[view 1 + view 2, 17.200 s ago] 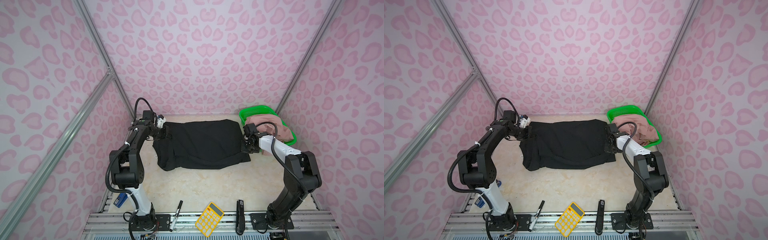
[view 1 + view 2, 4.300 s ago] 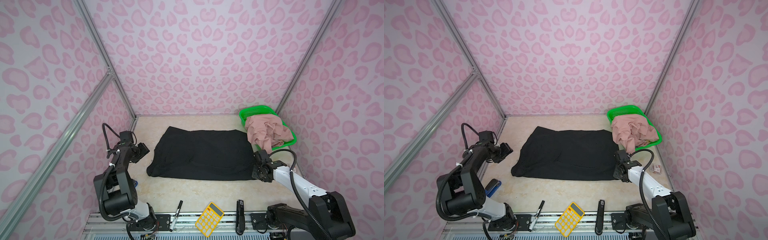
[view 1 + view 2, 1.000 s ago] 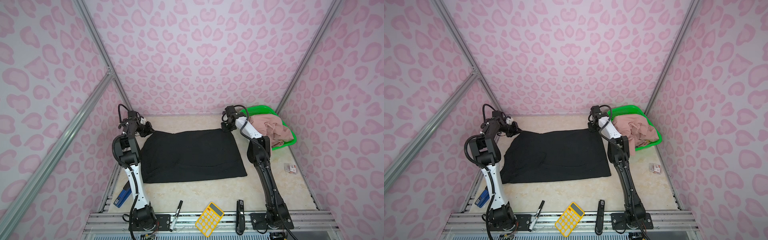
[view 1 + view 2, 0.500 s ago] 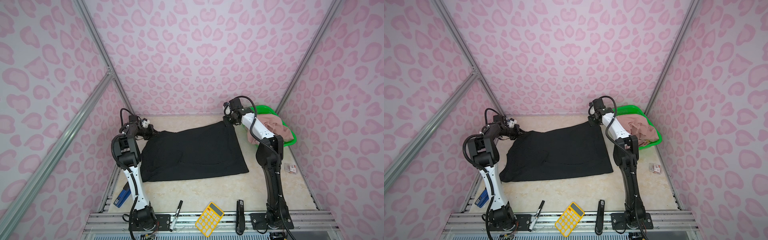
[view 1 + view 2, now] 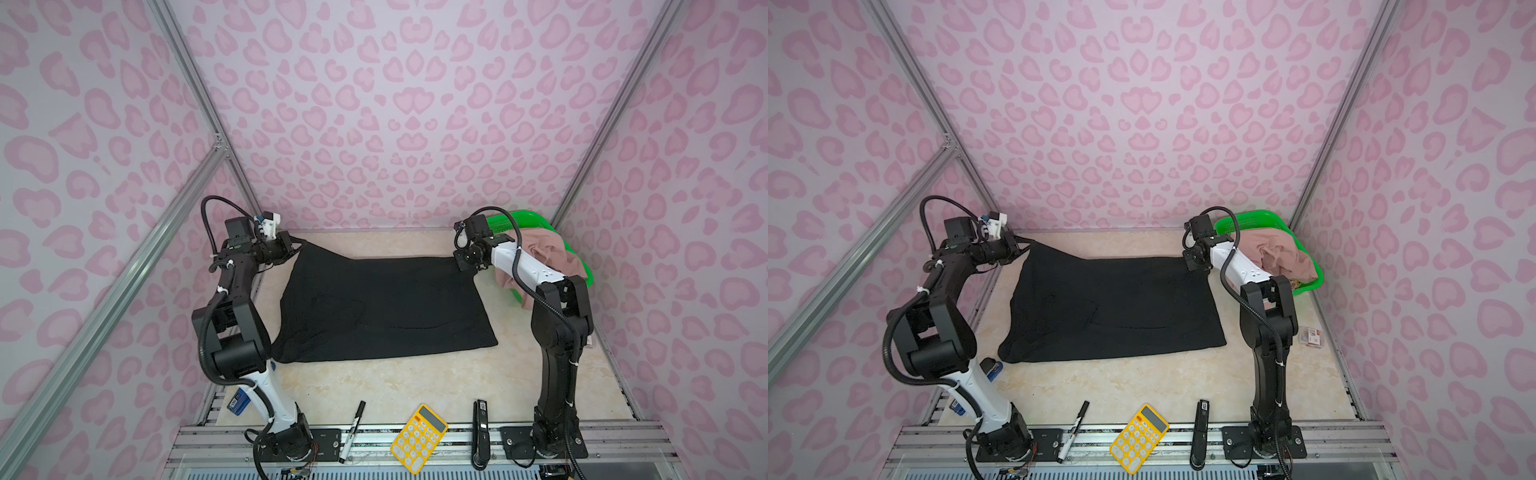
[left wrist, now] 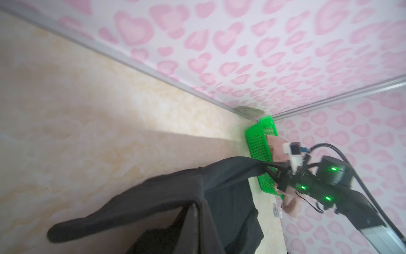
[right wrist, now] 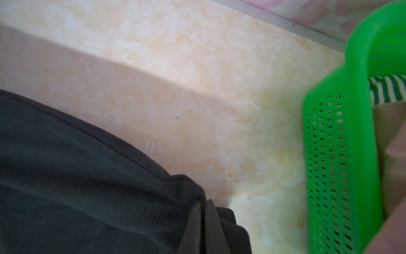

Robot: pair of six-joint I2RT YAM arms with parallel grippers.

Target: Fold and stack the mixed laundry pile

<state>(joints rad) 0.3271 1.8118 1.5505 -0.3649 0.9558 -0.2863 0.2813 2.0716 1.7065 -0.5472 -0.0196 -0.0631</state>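
- left tool point(image 5: 296, 246) clenched on the far-left corner of the black garment point(image 5: 374, 307); that corner is raised off the table point(image 5: 395, 386)
- right tool point(image 5: 460, 261) clenched on the far-right corner, just beside the green basket point(image 5: 524, 217)
- far edge stretched between both tools; near edge flat, mid-table
- right wrist view: fingers point(image 7: 212, 228) pinched together, black cloth bunched at them
- pink garment point(image 5: 548, 255) heaped in the basket, draping over its rim; striped piece point(image 7: 386, 89) under it
- yellow calculator point(image 5: 419, 438) and marker point(image 5: 352, 430) at the front edge, well apart from the laundry
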